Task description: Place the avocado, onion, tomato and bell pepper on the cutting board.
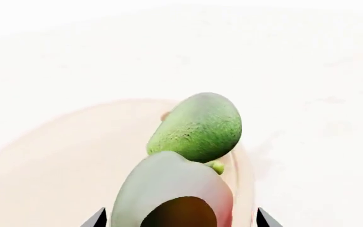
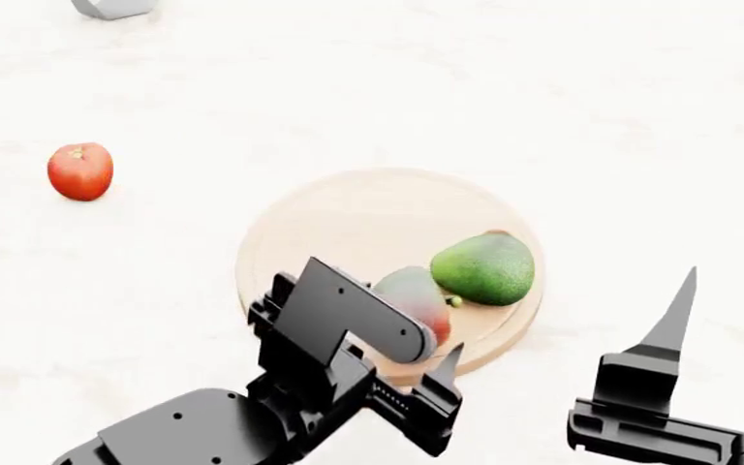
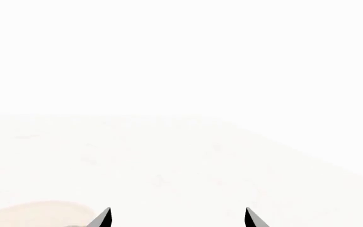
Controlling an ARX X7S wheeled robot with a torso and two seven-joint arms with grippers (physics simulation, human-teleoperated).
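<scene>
left fingers [image 1: 99, 218] flank bell pepper [image 1: 172, 189], stem seemingly toward avocado [image 1: 197, 126].

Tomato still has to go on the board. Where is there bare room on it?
The cutting board's far and left parts are bare. Its near right side is crowded: the avocado and bell pepper sit together there, with the left gripper at the pepper.

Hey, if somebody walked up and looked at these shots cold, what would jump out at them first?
Probably the green avocado lying on the round cutting board mid-table, with the bell pepper right beside it between the left gripper's fingertips. Next, the bright red tomato sitting alone on the white table, far off to the board's left. The right gripper hangs open over bare table.
</scene>
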